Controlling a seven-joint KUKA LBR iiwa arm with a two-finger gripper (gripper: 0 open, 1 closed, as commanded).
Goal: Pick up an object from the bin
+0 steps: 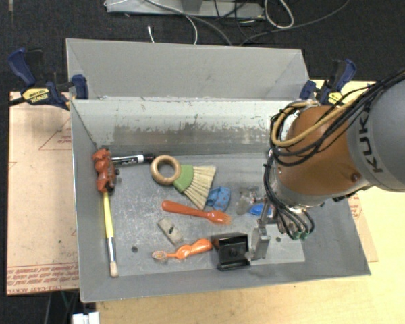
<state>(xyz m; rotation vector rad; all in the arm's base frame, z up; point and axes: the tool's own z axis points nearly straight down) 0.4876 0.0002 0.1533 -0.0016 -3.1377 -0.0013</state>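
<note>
My gripper hangs low over the bin's front right part, under the arm's orange cover. Just left of it, touching or nearly touching, lies a small black box near the front wall. A small blue piece and a greyish clear piece lie just behind the gripper. An orange brush-like tool lies left of the black box.
Toward the middle lie a long orange-handled tool, a blue lump and a green-handled straw whisk with a round wooden ring at its end. A grey block, yellow-handled stick, red-brown figure and black marker lie at the left.
</note>
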